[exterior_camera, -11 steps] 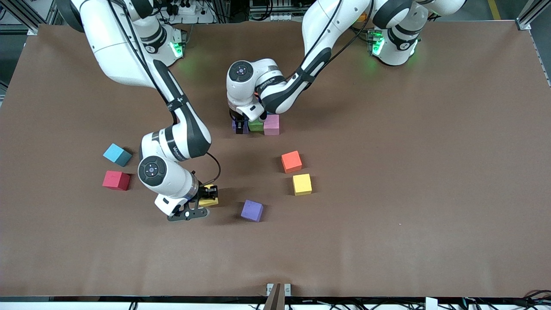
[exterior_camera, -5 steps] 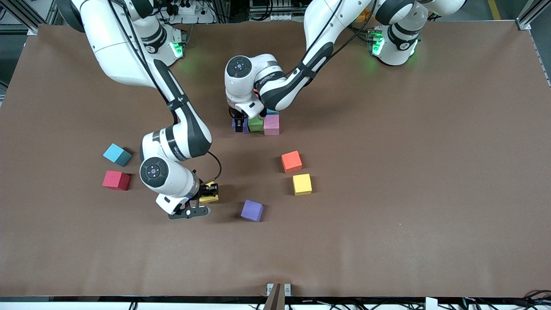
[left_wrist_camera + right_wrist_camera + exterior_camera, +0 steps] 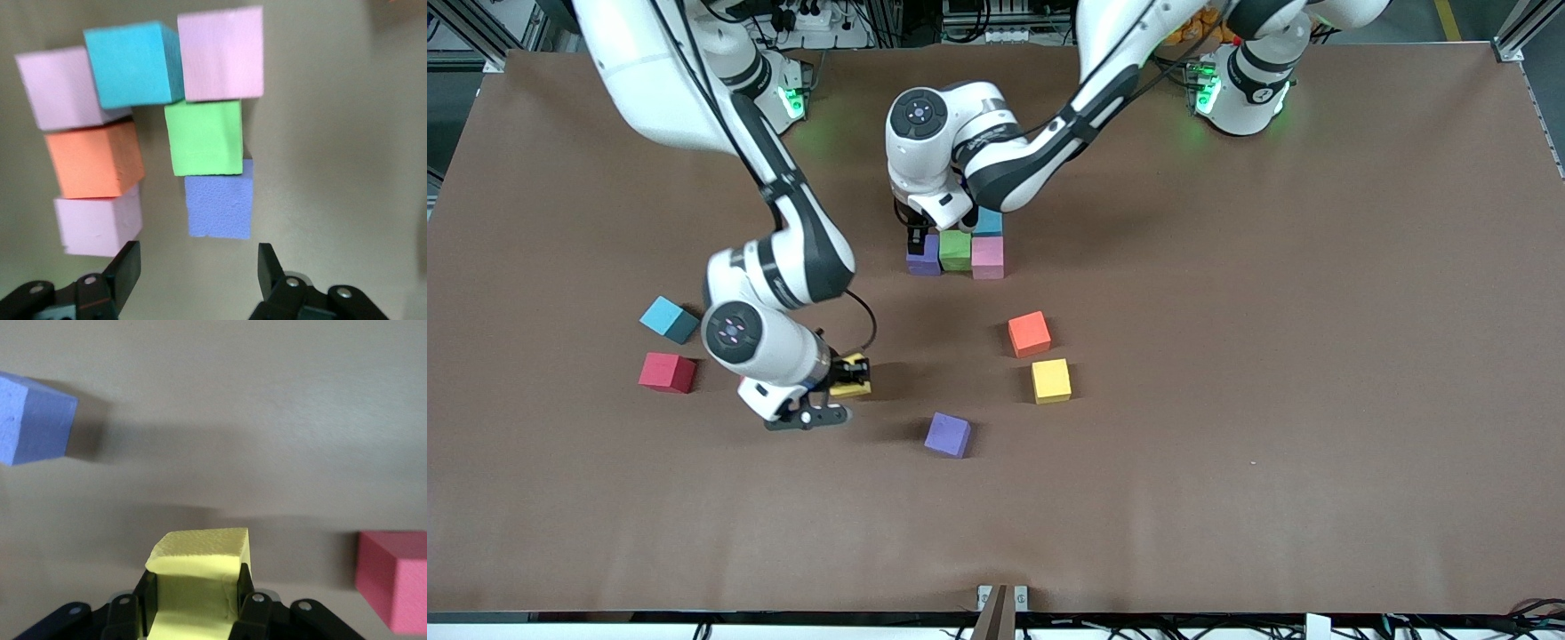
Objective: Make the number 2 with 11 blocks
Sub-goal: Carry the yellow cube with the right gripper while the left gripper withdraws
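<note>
Farthest toward the right arm's end of the brown surface [image 3: 1227, 489] lie a blue block [image 3: 669, 318] and, nearer the front camera, a red block [image 3: 667, 372], close together but apart. Next comes the right pincer [image 3: 852, 378], clamped on the held yellow block [image 3: 850, 388], one finger on each of two opposite sides. It hangs over bare surface between the red block and the loose purple block [image 3: 948, 435]. The right wrist view shows that grip plainly, though the pincer's body cuts off the lower part of the cube.

Toward the middle stands the unfinished number 2 [image 3: 969, 249]. From the front only a purple cube [image 3: 924, 255], a green cube [image 3: 955, 251], a pink cube [image 3: 988, 257] and the top of a turquoise cube [image 3: 989, 222] show; the left arm's wrist hides the rest. The left wrist view fills this in: seven cubes, with an orange cube [image 3: 93, 160] touching a pale pink cube on each side. The left pincer [image 3: 197, 267] hovers over the figure's purple end, jaws apart and empty, the purple cube just clear of its fingertips [image 3: 127, 267].

Toward the left arm's end, an orange block [image 3: 1029, 333] and a loose yellow block [image 3: 1051, 380] sit near each other, the yellow one nearer the front camera.
</note>
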Action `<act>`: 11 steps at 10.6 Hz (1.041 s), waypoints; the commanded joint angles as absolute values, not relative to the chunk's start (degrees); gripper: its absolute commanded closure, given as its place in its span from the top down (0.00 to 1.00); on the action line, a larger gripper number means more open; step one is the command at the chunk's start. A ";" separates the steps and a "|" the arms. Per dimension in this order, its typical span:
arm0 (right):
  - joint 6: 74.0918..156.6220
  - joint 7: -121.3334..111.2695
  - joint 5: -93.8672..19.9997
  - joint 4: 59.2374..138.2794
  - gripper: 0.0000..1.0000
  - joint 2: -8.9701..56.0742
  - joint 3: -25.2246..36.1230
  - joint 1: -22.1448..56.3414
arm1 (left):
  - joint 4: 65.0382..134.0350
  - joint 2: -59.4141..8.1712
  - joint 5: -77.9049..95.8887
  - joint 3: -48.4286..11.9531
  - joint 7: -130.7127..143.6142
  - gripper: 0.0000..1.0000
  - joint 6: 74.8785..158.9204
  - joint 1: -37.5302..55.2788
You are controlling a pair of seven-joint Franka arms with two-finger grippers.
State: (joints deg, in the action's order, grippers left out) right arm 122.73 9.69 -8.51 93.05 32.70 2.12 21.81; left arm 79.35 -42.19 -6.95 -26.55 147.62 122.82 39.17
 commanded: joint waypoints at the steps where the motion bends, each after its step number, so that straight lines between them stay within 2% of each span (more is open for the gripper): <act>1: 119.02 8.35 -8.09 98.17 0.00 26.03 1.58 20.83 | 90.13 -32.82 -7.91 -34.42 141.79 0.80 120.94 28.43; 4: 117.86 9.32 -9.13 98.44 0.00 25.93 1.41 22.14 | 98.06 -26.65 -8.17 -40.85 129.02 0.81 120.76 16.12; 8: 122.86 9.23 -12.92 98.44 0.00 29.43 0.62 26.18 | 99.14 -25.05 -8.09 -41.13 104.64 0.83 118.75 4.87; 11: 127.95 14.76 -12.66 99.92 0.00 30.76 -0.52 29.18 | 98.88 -21.54 -8.00 -42.54 88.84 0.85 112.60 -3.93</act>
